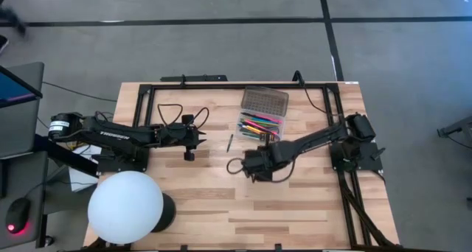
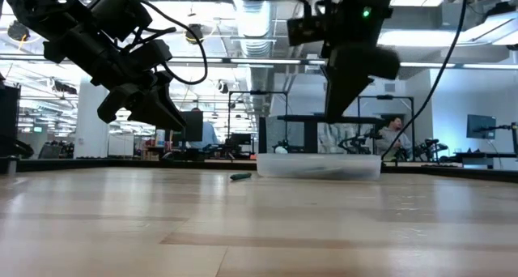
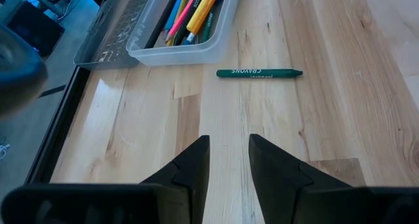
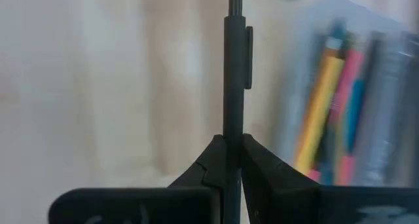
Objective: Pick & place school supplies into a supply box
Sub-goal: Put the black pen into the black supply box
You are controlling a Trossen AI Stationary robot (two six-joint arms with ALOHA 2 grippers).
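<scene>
Right gripper point(image 4: 233, 149) pinches a black pen point(image 4: 234, 67); box point(image 1: 262, 123) just ahead of it. Left gripper point(image 3: 229, 152), fingers apart, empty, faces a green crayon point(image 3: 259, 73). Risk: thin pen pivots in pinch, catches box rim.

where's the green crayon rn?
The green crayon lies loose on the table in the high view, between the left hand and the box, just left of the box and touching neither.

Two matte-black arms trail looped black cables; the left gripper point(image 3: 229, 162) has wedge-shaped fingers.
</scene>
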